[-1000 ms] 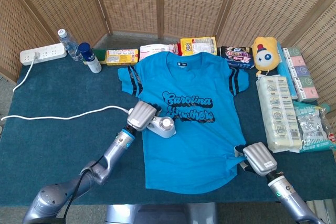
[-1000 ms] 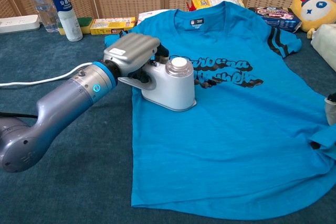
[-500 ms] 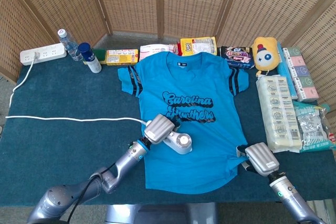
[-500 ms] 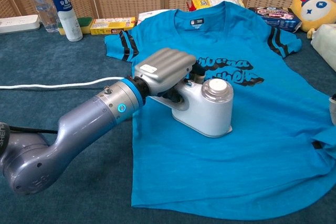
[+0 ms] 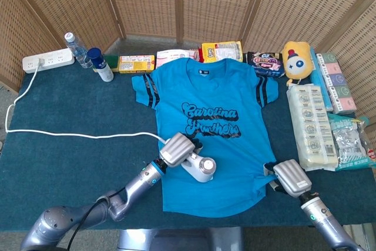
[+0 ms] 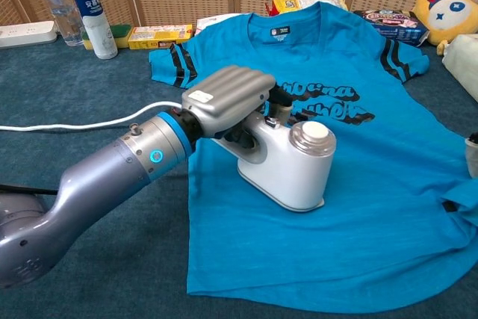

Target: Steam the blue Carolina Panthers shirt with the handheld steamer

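One shirt [image 5: 208,127], one steamer [image 5: 198,167], two bottles [image 5: 88,57], one plush toy [image 5: 296,58].

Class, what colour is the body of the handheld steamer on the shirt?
White, with a clear cap; the handheld steamer shows best in the chest view.

Right hand [image 5: 292,178] fingers hidden under its back.

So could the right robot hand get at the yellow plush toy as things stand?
Probably not easily: the right robot hand rests on the shirt hem at the near edge, while the plush toy sits at the far edge.
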Robot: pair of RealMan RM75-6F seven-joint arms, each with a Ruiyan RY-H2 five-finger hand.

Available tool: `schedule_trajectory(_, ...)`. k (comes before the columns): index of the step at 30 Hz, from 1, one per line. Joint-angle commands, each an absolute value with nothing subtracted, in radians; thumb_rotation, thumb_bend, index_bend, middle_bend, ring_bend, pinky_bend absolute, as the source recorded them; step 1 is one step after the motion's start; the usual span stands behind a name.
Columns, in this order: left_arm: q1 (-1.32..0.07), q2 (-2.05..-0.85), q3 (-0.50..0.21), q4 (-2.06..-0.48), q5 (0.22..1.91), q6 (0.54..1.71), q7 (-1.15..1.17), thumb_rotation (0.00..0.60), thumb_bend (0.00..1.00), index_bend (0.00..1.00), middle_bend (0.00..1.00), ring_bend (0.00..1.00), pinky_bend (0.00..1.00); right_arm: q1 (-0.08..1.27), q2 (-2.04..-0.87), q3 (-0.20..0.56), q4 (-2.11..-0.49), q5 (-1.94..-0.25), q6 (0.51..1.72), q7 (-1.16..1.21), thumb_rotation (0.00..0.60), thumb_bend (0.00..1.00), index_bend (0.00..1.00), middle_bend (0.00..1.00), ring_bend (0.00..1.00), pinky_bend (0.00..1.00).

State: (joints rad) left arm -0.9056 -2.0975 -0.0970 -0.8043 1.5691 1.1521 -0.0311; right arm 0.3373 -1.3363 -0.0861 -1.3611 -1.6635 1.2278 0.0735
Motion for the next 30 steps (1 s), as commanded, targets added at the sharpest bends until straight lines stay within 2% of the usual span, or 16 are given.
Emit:
schedule_trajectory(1,-0.872,-2.051,-0.101,-0.825,1.550,1.165,-0.026,0.600,0.38,0.69,0.77,0.68,0.72,0.340,-1.340,-0.086,-1.363,-1.666,1.224,0.071,0.600,0.58,0.63,0.58,0.62,0.73)
schedule_trajectory(7,-0.828,-1.973,-0.108,-0.849,1.525,1.180,-0.019,0.600,0.38,0.69,0.77,0.68,0.72,0.347,-1.349,-0.086,-1.369,-1.671,1.218,0.062,0.600,0.58,0.63,0.58,0.62,0.73)
schedule_trajectory(15,-0.788,-1.914,-0.146,-0.786,1.459,1.159,-0.031,0.600,0.38,0.69,0.77,0.68,0.72,0.352,-1.352,-0.085,-1.377,-1.663,1.205,0.046,0.600,0.58,0.63,0.58,0.62,0.73)
schedule_trajectory(22,-0.782,-1.924,-0.176,-0.686,1.418,1.135,-0.065,0.600,0.38,0.69,0.77,0.68,0.71,0.352,-1.344,-0.083,-1.390,-1.652,1.197,0.029,0.600,0.58,0.63,0.58,0.62,0.73)
schedule_trajectory(30,-0.810,-1.991,-0.209,-0.542,1.379,1.086,-0.099,0.600,0.38,0.69,0.77,0.68,0.71,0.352,-1.347,-0.077,-1.405,-1.639,1.191,0.007,0.600,0.58,0.63,0.58,0.62,0.73)
